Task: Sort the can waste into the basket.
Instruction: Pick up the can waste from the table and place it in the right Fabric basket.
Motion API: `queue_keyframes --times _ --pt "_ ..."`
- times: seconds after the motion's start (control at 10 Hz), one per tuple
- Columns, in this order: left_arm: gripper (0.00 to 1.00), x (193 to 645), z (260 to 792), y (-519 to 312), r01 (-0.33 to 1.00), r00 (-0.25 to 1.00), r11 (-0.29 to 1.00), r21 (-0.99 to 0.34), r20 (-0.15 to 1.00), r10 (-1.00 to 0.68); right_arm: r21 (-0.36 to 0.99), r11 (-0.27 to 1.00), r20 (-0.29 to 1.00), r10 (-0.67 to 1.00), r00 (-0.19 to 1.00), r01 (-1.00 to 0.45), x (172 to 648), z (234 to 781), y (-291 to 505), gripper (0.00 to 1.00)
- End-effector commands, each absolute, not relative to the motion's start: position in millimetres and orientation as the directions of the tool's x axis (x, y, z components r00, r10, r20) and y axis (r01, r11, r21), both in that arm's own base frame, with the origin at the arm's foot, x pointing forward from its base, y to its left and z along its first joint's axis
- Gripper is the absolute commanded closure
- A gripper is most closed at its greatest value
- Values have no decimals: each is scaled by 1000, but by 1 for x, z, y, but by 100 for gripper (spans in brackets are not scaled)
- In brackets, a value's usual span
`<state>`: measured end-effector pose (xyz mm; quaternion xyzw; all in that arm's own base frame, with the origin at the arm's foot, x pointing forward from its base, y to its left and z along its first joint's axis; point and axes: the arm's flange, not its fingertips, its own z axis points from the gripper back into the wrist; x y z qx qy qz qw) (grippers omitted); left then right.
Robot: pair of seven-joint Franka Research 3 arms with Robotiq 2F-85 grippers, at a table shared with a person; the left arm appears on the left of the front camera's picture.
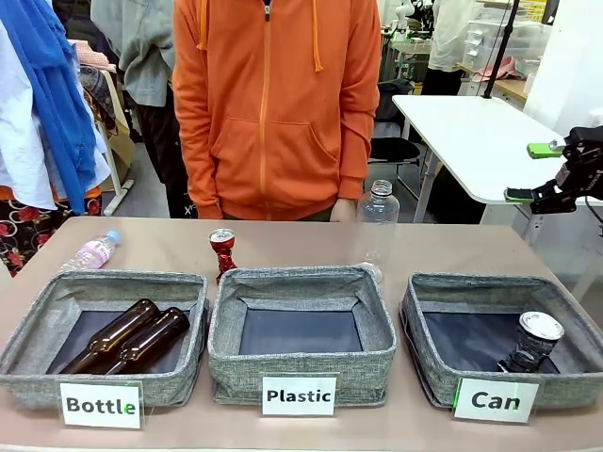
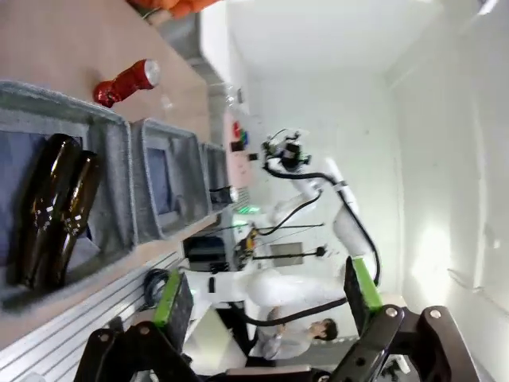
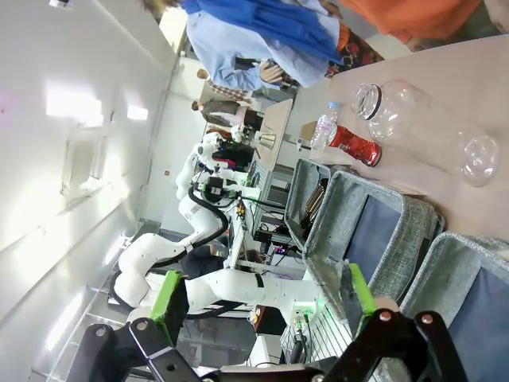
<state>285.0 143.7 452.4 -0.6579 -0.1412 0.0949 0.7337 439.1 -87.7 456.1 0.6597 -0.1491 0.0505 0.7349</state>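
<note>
The crushed, shiny red metal can [image 1: 222, 250] stands upright, silver top up, on the desk [image 1: 452, 247], just behind the gap between the grey woven "Bottle" basket [image 1: 38, 379] and the "Plastic" basket [image 1: 236, 369]. The dark metal can [image 1: 535, 341] leans in the near right corner of the grey woven "Can" basket [image 1: 424, 315]. Bare desk stretches along the far edge beyond a clear plastic bottle [image 1: 377, 224]. The right fingers [image 1: 542, 149] hang spread and empty above the right edge. The left fingers [image 2: 175, 298] are likewise released.

Red can [image 1: 222, 250]: crushed, shiny, stands upright on table (silver top up), well left of grey woven basket [image 1: 429, 375] labelled "Can". Dark can [image 1: 533, 341] sits inside it, front right, apparently tilted.
</note>
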Motion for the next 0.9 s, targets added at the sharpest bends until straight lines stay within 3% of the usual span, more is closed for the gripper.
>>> queue_keyframes --times 0.0,0.1,0.3,0.5,0.8 --pt "0 303 429 93 188 902 232 -954 262 344 947 128 307 -103 946 -293 438 458 -91 0" --pt "0 320 412 60 348 804 361 -865 474 360 947 128 307 -103 946 -293 438 458 -91 0" --pt "0 334 403 6 499 800 250 -830 552 235 947 128 307 -103 946 -293 438 458 -91 0" --pt "0 358 392 -37 734 640 231 -638 764 76 947 128 307 -103 946 -293 438 458 -91 0" --pt "0 363 369 -37 831 507 355 -428 846 -165 947 128 307 -103 946 -293 438 458 -91 0"
